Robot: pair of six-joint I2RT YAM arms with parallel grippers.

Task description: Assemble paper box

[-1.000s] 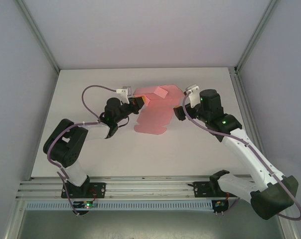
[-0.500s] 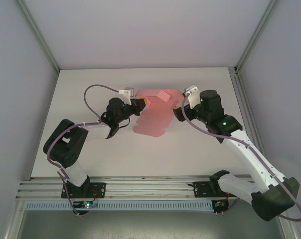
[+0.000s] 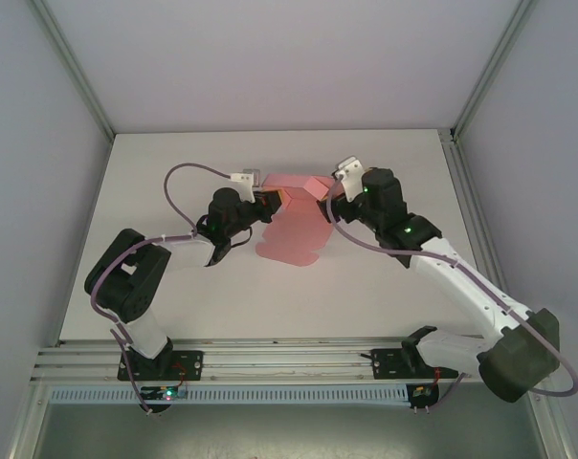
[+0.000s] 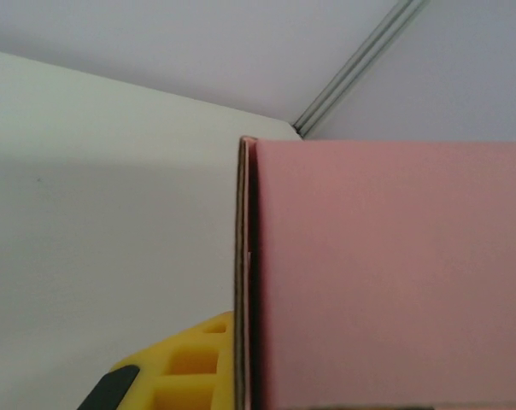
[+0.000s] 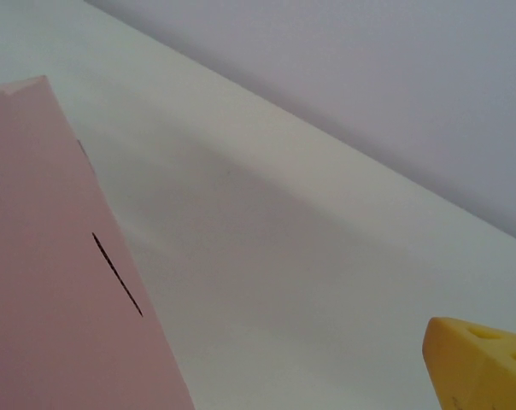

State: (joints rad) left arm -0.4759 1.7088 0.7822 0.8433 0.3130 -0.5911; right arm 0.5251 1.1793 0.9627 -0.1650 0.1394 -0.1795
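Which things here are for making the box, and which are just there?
For the job: the paper box, pinched at its left edge by the left gripper; the right gripper, open beside it.
Just there: the white table, the purple cable, the metal rail in front.

The top external camera looks down from above the near edge over the whole table [image 3: 270,296]. Both wrist cameras sit close against the paper box [image 3: 294,229], facing low across the table. All three views share the box.
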